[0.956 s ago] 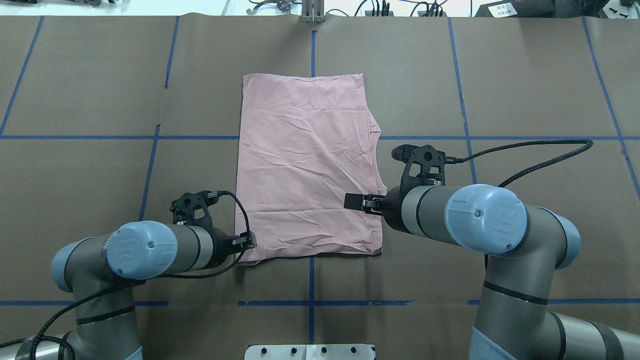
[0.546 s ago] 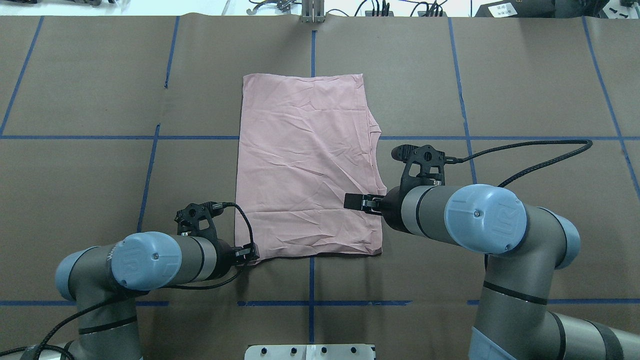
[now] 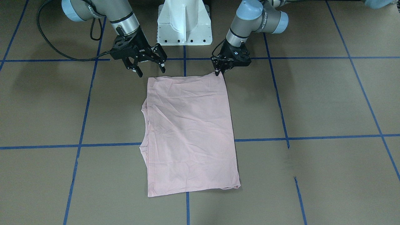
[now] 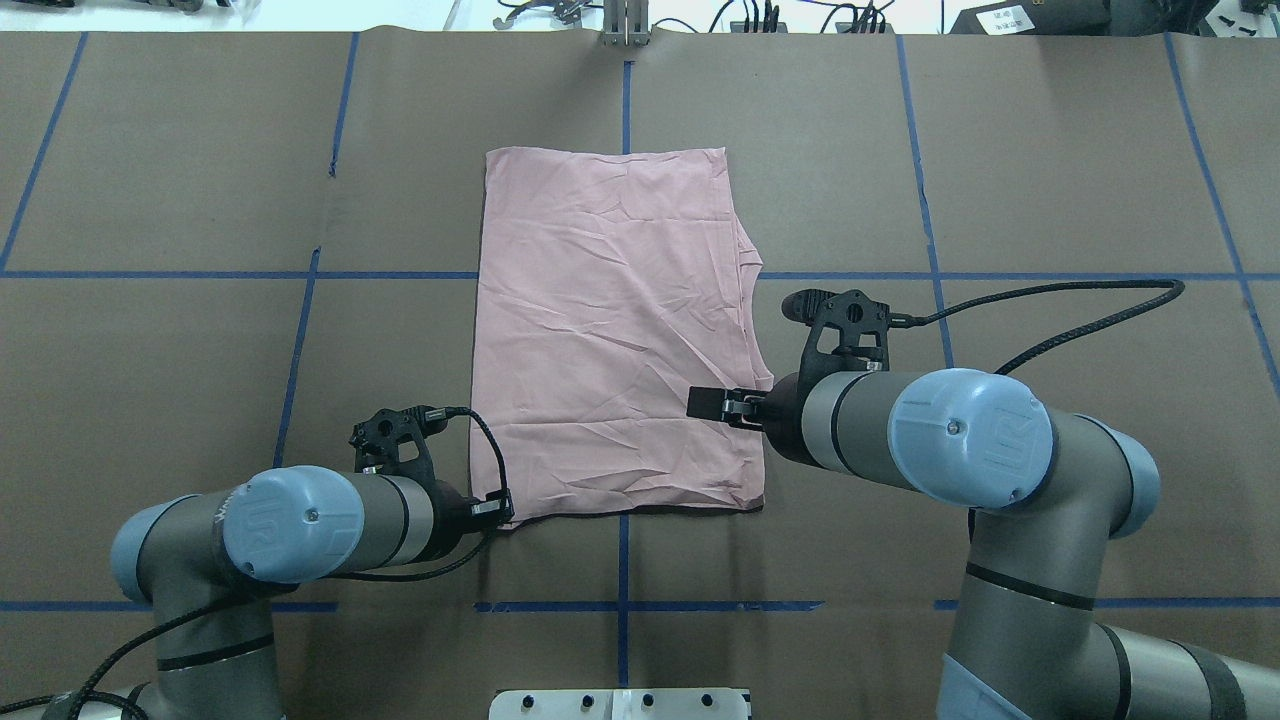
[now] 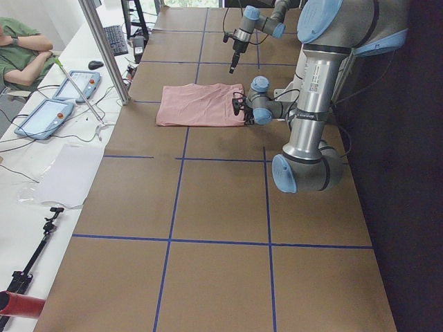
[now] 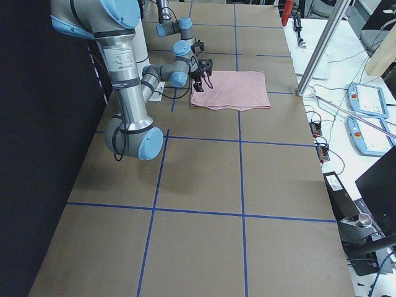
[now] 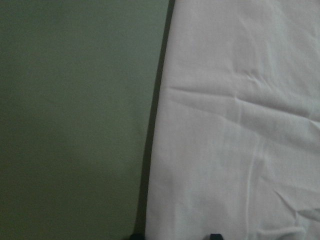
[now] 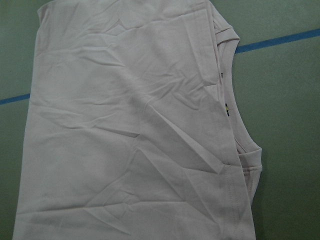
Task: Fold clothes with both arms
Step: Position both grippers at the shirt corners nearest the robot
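T-shirt (image 4: pixel 615 330) already folded crosswise (hem up to collar); side-to-side fold left. Left gripper (image 4: pixel 497 508) at shirt's near corner, cannot tell if gripping; right gripper (image 3: pixel 151 70) spread above near hem.

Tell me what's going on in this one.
Two robot arms are folding a pink T-shirt, which lies partly folded, plain side up, on the table. The left gripper is down at its robot-side left corner, seemingly open astride the edge. The right gripper hangs open above the robot-side right part, touching nothing.
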Controlling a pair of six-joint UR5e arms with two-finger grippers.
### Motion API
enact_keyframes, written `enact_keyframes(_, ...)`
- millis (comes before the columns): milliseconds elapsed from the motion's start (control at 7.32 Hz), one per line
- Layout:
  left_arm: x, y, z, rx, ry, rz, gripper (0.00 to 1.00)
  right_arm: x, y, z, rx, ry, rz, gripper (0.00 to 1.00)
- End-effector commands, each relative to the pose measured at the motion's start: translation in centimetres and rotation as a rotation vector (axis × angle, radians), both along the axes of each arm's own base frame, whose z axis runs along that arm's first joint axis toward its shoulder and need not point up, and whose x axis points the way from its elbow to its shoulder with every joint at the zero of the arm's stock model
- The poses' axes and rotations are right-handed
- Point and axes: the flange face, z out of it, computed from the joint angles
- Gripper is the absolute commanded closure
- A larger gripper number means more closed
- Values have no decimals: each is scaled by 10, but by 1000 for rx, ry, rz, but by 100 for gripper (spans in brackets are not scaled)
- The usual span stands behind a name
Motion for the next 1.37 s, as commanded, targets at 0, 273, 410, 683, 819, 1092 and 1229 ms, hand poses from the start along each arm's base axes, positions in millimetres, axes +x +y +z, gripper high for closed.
enact_keyframes(0,-1,0,-4,4,8,2,100,-4,0,3,-18,11,6,0)
enact_keyframes(273,-3,0,-10,6,20,-1,100,-24,5,2,-184,42,59,10)
enact_keyframes(410,-3,0,-10,6,19,-1,100,-43,10,-4,-319,52,120,24)
enact_keyframes(683,-3,0,-15,10,27,-3,100,-69,22,11,-441,69,176,33)
enact_keyframes(819,-3,0,-15,9,27,-5,100,-81,25,23,-477,87,195,35)
enact_keyframes(1092,-3,-1,-15,10,28,-7,100,-101,39,16,-492,143,221,36)
enact_keyframes(1229,-3,0,-16,10,30,-5,100,-106,43,11,-491,167,224,36)
